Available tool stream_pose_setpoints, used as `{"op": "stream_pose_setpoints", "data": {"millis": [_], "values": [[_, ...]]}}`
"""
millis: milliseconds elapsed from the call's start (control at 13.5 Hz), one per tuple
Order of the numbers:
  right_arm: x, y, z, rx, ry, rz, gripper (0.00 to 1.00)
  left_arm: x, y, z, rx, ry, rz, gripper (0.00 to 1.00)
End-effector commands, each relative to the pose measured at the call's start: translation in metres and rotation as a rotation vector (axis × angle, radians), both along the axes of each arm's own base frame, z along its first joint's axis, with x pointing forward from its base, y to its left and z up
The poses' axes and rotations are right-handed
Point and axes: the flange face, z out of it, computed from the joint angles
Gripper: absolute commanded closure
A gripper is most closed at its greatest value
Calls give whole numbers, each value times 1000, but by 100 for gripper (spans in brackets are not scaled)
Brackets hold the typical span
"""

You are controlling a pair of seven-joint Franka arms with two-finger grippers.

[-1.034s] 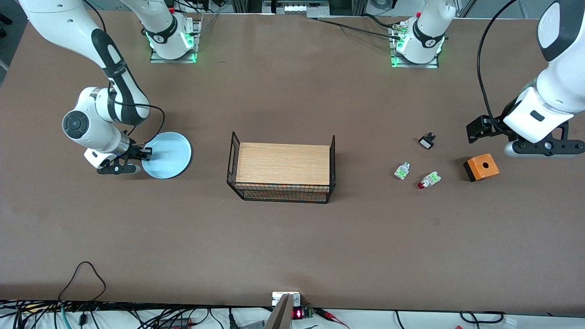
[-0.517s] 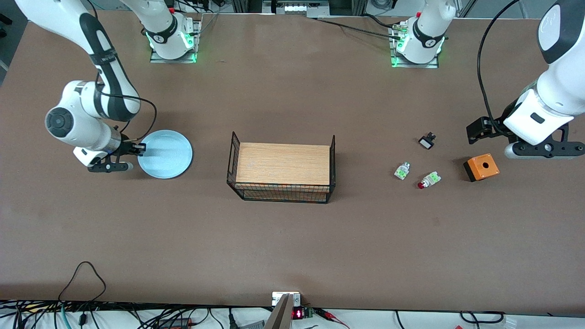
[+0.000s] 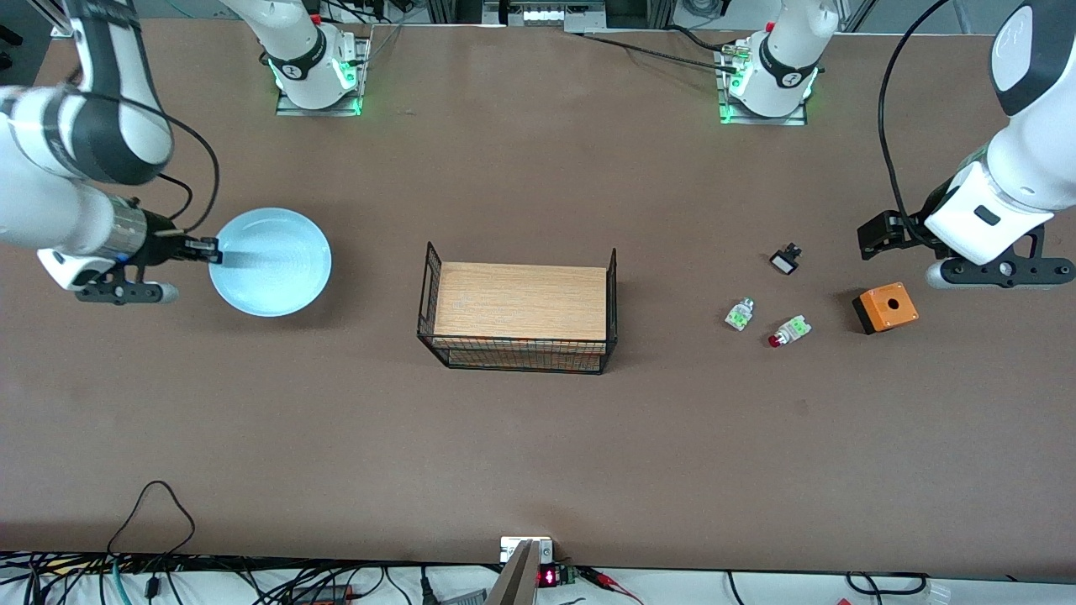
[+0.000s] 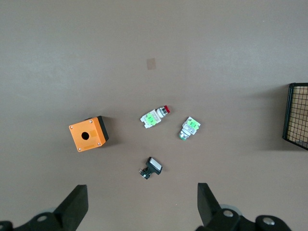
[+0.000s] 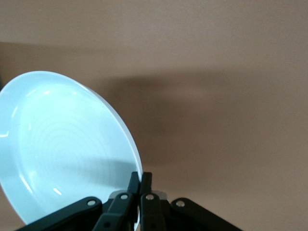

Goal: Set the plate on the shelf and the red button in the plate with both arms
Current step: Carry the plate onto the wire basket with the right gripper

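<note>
My right gripper [image 3: 210, 249] is shut on the rim of the pale blue plate [image 3: 273, 262] and holds it lifted above the table at the right arm's end; the right wrist view shows the plate [image 5: 62, 144] pinched between the fingers [image 5: 139, 185]. The red button [image 3: 786, 332] lies on the table near the left arm's end, also seen in the left wrist view [image 4: 155, 116]. My left gripper [image 4: 142, 211] is open and empty, hovering beside the orange box [image 3: 884, 307].
A wire basket [image 3: 430, 290] holding a wooden board [image 3: 521, 301] stands mid-table. A green-capped button [image 3: 739, 314] and a black-and-white part [image 3: 785, 260] lie near the red button. The orange box with a hole [image 4: 87, 134] sits beside them.
My right gripper has lifted the plate off the table and drawn it toward the right arm's end. The left arm has barely moved.
</note>
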Motion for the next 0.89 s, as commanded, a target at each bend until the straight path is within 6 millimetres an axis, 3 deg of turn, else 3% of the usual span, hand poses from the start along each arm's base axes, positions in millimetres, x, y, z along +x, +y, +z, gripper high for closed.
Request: {"op": "stream_pose_setpoints", "data": {"millis": [0, 148, 369, 591, 812], "values": [[7, 30, 67, 97, 32, -100, 100, -1, -6, 8, -18, 7, -7, 0], [6, 55, 98, 108, 63, -201, 100, -2, -7, 8, -18, 10, -8, 0], [-2, 135, 119, 59, 70, -322, 100, -2, -7, 8, -18, 11, -8, 0], [-24, 226, 117, -7, 97, -459, 100, -2, -7, 8, -18, 11, -8, 0], [-40, 304, 108, -21, 61, -577, 100, -2, -7, 8, -18, 11, -8, 0]]}}
